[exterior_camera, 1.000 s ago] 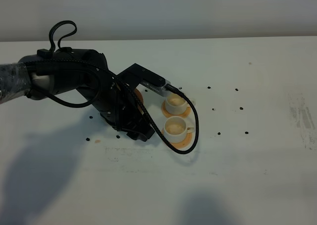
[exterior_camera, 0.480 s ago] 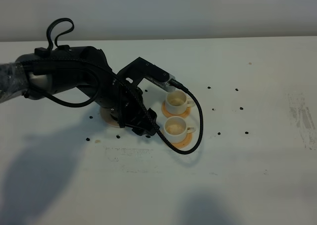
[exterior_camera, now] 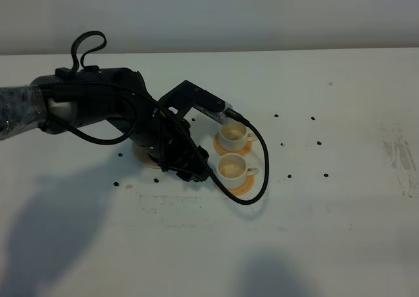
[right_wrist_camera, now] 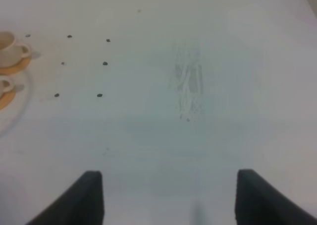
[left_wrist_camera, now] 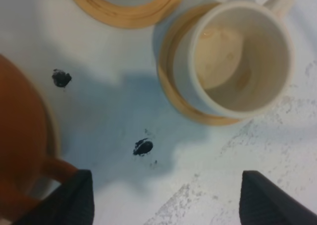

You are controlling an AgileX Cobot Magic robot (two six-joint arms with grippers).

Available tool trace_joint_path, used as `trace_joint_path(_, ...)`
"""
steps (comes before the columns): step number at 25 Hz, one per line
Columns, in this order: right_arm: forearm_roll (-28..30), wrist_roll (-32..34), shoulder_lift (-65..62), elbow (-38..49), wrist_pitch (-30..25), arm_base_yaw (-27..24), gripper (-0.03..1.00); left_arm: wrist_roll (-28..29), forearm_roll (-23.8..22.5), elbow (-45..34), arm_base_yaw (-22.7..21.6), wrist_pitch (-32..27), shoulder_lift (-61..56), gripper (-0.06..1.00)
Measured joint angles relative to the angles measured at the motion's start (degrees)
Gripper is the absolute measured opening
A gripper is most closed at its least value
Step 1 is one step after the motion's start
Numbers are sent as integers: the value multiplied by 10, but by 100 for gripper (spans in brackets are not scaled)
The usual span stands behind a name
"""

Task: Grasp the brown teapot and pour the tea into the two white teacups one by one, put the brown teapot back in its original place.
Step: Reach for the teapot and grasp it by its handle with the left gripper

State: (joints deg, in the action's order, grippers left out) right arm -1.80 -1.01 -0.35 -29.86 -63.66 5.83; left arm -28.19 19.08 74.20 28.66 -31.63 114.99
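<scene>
White tabletop [exterior_camera: 327, 244], black specks [exterior_camera: 289, 176] near 2 teacups [exterior_camera: 232, 135], grey wall [exterior_camera: 262, 16] behind.

We see a white table [exterior_camera: 327, 244] running back to a plain grey wall [exterior_camera: 262, 16], with two round orange coasters [exterior_camera: 237, 187] lying close together near its middle, one behind the other. Small black specks [exterior_camera: 289, 176] are scattered over the top, most to the right of the coasters and a few to the left, where we also make out a little brownish stain [exterior_camera: 129, 186]. Toward the right edge we find a patch of grey scuff marks [exterior_camera: 399, 156], and a broad soft shadow [exterior_camera: 46, 244] darkens the near left corner.
</scene>
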Motion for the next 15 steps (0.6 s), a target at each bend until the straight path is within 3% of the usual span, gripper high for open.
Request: trace_joint_path(15, 0, 0, 0, 0, 0, 0, 54, 17, -38, 0, -18, -37, 0, 60)
